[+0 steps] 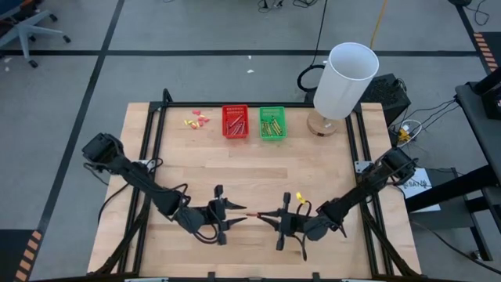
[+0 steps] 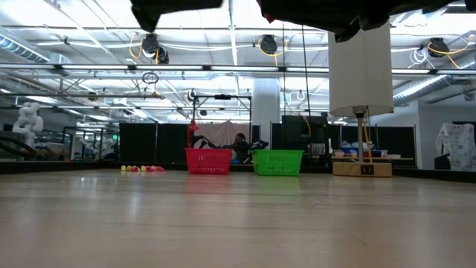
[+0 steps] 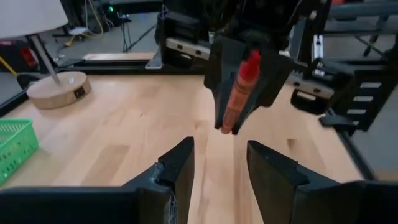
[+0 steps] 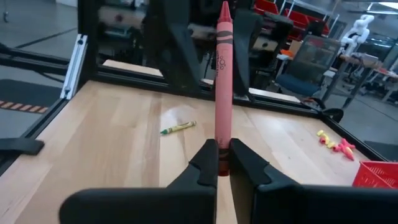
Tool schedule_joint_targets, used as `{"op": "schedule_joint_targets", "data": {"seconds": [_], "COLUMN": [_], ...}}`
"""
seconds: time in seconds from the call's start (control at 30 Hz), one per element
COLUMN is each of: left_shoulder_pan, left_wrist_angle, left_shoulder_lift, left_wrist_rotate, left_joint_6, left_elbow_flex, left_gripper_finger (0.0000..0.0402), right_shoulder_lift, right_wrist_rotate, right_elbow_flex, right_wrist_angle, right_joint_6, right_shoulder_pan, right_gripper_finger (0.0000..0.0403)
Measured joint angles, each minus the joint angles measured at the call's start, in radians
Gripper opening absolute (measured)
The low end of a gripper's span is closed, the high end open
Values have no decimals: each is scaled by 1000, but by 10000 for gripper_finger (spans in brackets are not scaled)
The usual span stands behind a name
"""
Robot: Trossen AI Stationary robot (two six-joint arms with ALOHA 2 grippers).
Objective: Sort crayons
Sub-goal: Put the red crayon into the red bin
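My right gripper [image 1: 268,215] is shut on a reddish-brown crayon [image 4: 222,81] above the near middle of the table. The crayon points toward my left gripper [image 1: 241,210], which is open and empty and faces it from the table's left. In the left wrist view the crayon's tip [image 3: 227,127] hangs just beyond my open fingers [image 3: 217,168]. A yellow-green crayon [image 4: 178,127] lies flat on the table beyond. A red basket [image 1: 235,122] and a green basket [image 1: 272,123], each holding several crayons, stand at the far edge. My right gripper pinches the crayon's blunt end [image 4: 222,163] between its two fingertips. The fingers come about level from the table's right. The crayon sticks straight out past the fingertips, in line with the fingers, pointed end toward the table's left. It is lifted clear of the table.
A lamp with a white shade [image 1: 344,78] stands on a round wooden base [image 1: 322,124] at the far right. Small yellow and pink scraps [image 1: 197,120] lie left of the red basket. Both baskets also show in the low view [image 2: 208,161] [image 2: 278,161].
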Motion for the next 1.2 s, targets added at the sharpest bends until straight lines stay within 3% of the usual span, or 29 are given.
{"op": "schedule_joint_targets", "data": {"seconds": [0.2, 0.5, 1.03, 1.2], "left_shoulder_pan": [13, 21, 53, 60], "left_wrist_angle": [139, 258, 262, 262], "left_shoulder_lift": [68, 73, 73, 73], "left_wrist_rotate": [2, 3, 96, 108], "left_joint_6": [65, 99, 106, 85], "left_elbow_flex": [0, 0, 0, 0], "left_gripper_finger": [145, 145, 144, 108], "right_shoulder_lift": [0, 0, 0, 0], "right_wrist_rotate": [0, -1, -1, -1], "right_elbow_flex": [0, 0, 0, 0], "right_wrist_angle": [1, 1, 16, 16], "right_joint_6": [27, 28, 28, 28], "right_shoulder_pan": [-11, -11, -16, -17], "right_gripper_finger": [2, 2, 2, 2]}}
